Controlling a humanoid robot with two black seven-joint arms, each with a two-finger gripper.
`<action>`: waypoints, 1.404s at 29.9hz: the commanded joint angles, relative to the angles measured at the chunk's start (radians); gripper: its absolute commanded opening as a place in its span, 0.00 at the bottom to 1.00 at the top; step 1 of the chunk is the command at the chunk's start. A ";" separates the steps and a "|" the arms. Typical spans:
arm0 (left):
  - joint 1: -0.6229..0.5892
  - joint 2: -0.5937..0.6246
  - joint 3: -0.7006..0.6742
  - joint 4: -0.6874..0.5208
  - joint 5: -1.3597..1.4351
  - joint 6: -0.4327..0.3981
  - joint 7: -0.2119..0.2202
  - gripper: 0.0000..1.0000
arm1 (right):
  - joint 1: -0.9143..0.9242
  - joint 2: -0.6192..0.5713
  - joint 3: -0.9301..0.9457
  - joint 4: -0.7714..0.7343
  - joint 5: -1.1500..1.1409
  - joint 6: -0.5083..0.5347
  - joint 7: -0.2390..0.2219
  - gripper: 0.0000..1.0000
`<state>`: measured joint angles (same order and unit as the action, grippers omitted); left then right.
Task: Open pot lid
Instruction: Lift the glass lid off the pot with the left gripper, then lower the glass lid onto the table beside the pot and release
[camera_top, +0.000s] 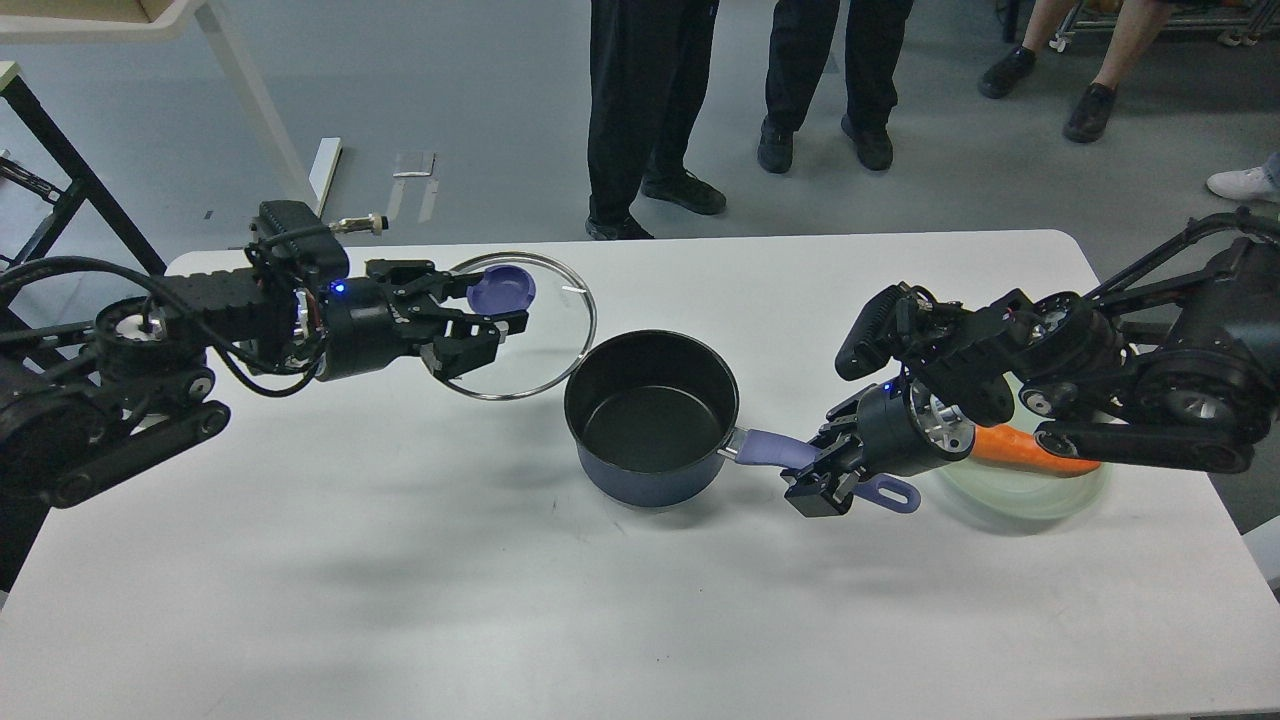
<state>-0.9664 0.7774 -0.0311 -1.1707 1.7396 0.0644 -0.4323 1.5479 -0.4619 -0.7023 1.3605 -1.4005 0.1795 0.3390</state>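
A dark blue pot with a black inside stands uncovered at the table's middle. Its purple handle points right. My left gripper is shut on the purple knob of the glass lid and holds the lid in the air, left of the pot and clear of its rim. My right gripper is shut on the pot's handle near its far end.
A pale green plate with an orange carrot lies at the right, under my right arm. Several people's legs stand beyond the table's far edge. The white table is bare in front.
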 joint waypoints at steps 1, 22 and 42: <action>0.040 0.028 0.023 0.009 0.001 0.035 -0.002 0.42 | 0.000 0.000 0.000 0.000 0.000 0.000 0.000 0.26; 0.147 0.020 0.135 0.276 -0.034 0.155 -0.056 0.42 | -0.003 -0.011 0.001 0.000 0.000 0.000 0.000 0.26; 0.149 0.006 0.209 0.329 -0.149 0.190 -0.056 0.85 | -0.005 -0.012 0.001 0.002 0.001 0.000 0.000 0.30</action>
<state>-0.8153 0.7838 0.1780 -0.8422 1.6165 0.2544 -0.4885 1.5442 -0.4727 -0.7009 1.3607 -1.4012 0.1794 0.3388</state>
